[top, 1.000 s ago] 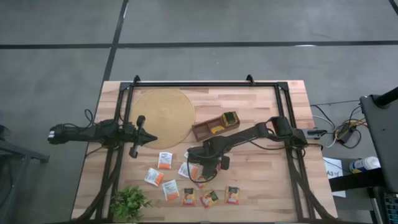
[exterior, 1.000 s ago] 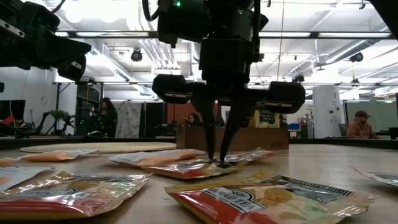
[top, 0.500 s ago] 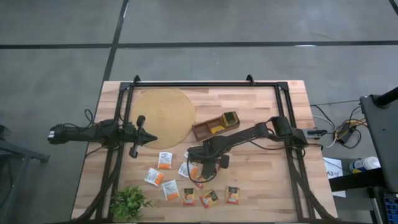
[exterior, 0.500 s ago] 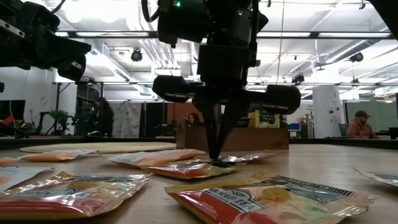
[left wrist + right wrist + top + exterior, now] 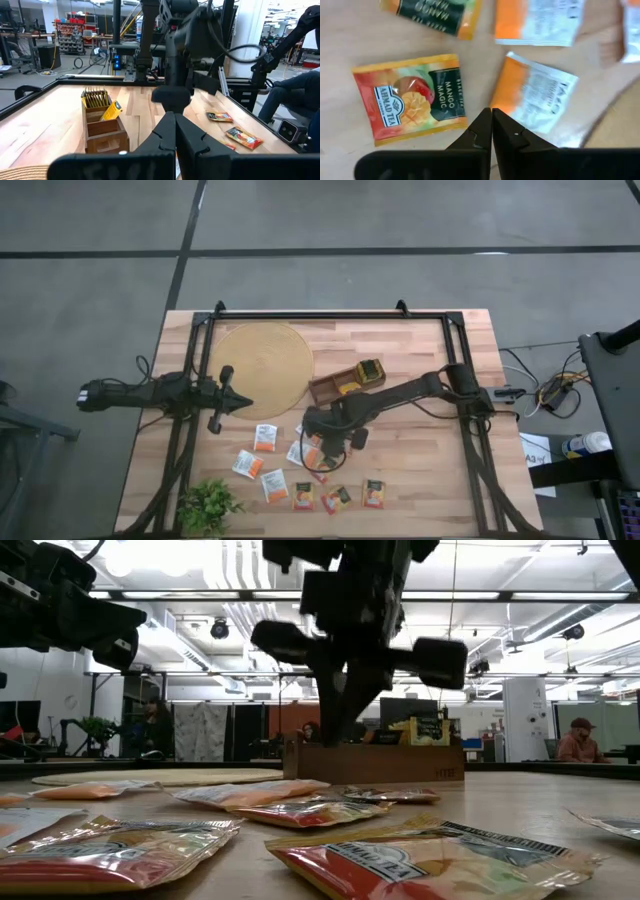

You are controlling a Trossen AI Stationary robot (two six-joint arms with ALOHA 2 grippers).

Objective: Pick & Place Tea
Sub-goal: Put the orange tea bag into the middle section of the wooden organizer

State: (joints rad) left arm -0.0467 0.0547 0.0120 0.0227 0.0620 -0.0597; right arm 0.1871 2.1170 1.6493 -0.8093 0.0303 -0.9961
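Two arms work over the wooden table (image 5: 420,470). The right gripper (image 5: 318,436) sits at the centre of the high view, above the loose cluster of tea sachets (image 5: 300,475) in the lower middle of the frame. Its fingers (image 5: 492,131) are pressed together with no gap, and nothing is visible between them in the right wrist view. In the low view the same gripper (image 5: 340,735) hangs clear of the table surface, at upper centre of the frame, with the sachets lying flat below it.

The right wrist view looks down on five sachets: a red-and-yellow mango sachet (image 5: 412,97) at left centre, a white sachet with an orange patch (image 5: 537,100) at right centre, a dark green sachet (image 5: 435,15) at the upper left, a second white-and-orange sachet (image 5: 540,20) at the upper right, and a third cut off at the right edge. All lie flat on the wood.

The wooden compartment tray (image 5: 345,383) stands just right of centre in the high view, beside the round woven mat (image 5: 262,365). It holds dark yellow-edged sachets upright in one end compartment (image 5: 95,97).

The left gripper (image 5: 232,402) waits at the left middle of the high view, at the mat's edge, with its fingers (image 5: 175,135) closed and empty.

A small green plant (image 5: 207,506) stands at the lower left corner of the table
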